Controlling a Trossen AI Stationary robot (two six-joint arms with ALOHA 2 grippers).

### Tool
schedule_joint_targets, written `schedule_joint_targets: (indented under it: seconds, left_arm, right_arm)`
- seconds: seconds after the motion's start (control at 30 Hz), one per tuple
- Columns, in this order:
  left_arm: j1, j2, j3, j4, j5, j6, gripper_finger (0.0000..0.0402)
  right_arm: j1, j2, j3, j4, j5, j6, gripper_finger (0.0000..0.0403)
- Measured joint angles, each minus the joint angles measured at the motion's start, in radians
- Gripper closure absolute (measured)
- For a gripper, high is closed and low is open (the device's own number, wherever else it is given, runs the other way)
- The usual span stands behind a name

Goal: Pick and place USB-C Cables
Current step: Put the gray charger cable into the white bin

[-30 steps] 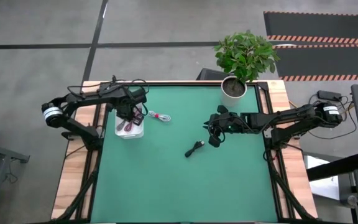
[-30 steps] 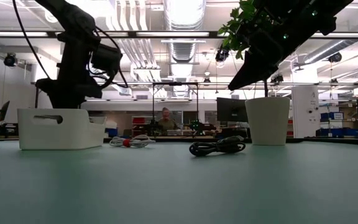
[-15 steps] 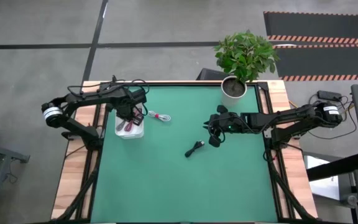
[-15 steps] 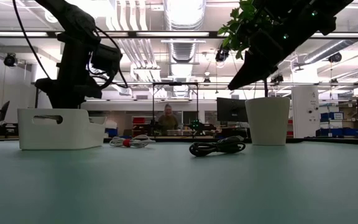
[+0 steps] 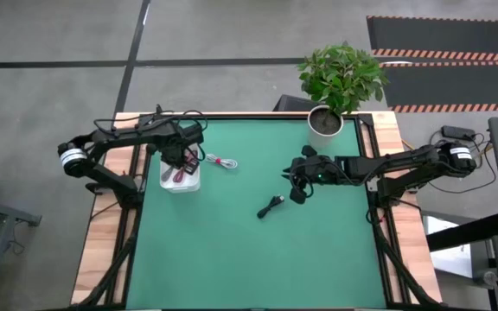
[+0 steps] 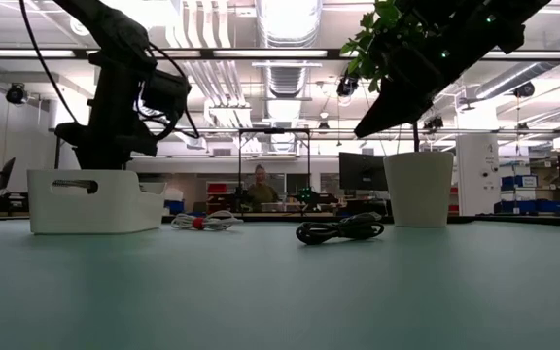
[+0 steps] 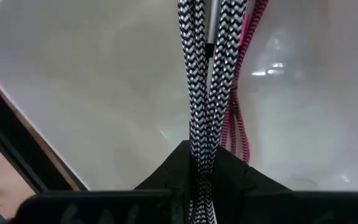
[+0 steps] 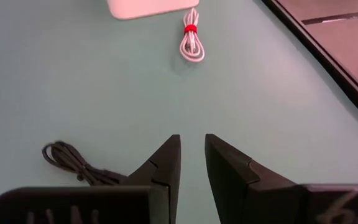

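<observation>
My left gripper (image 5: 182, 161) reaches down into the white tray (image 5: 169, 184) at the table's far left and is shut on the grey braided cable (image 7: 199, 74). The red cable (image 7: 240, 118) lies on the tray's floor beside it. The white cable with a red tie (image 5: 223, 161) lies on the mat just right of the tray. The black cable (image 5: 271, 206) lies near the table's middle. My right gripper (image 5: 299, 192) hovers above the mat, up and to the right of the black cable, open by a narrow gap (image 8: 192, 140) and holding nothing. My left gripper pinches the grey braided cable's bundled strands (image 7: 199, 149) between its two fingers, coming from above and pointing down into the tray. The strands run on from the fingertips toward the tray's floor. Whether the far end rests on the floor does not show.
A potted plant in a white pot (image 5: 325, 122) stands at the far edge, right of centre. The green mat (image 5: 258, 259) is bare along its near half. Wooden strips (image 5: 102, 250) border the mat on the left and right. A person (image 6: 260, 185) sits far behind the table.
</observation>
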Motion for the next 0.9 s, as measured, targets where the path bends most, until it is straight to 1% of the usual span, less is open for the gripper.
schedule_joint_targets:
  seconds: [0.23,0.3,0.4,0.57,0.9]
  left_arm:
    - [0.0,0.0,-0.006,-0.002,-0.003,0.023,0.038]
    - [0.0,0.0,-0.007,-0.001,-0.012,0.036,0.038]
    - [0.0,0.0,-0.012,0.001,-0.029,0.038,0.038]
    - [0.001,0.0,-0.012,0.006,-0.038,0.038,0.038]
    - [0.001,0.001,-0.016,0.019,-0.038,0.038,0.038]
  right_arm:
    - [0.0,0.0,0.0,0.053,-0.006,0.025,0.0337]
    - [0.0,-0.001,0.0,0.049,-0.031,0.041,0.0337]
    - [0.0,-0.001,0.0,0.038,-0.102,0.035,0.0337]
    - [0.005,0.0,0.0,0.044,-0.099,-0.01,0.0337]
    - [0.005,0.0,0.0,0.058,-0.097,0.011,0.0337]
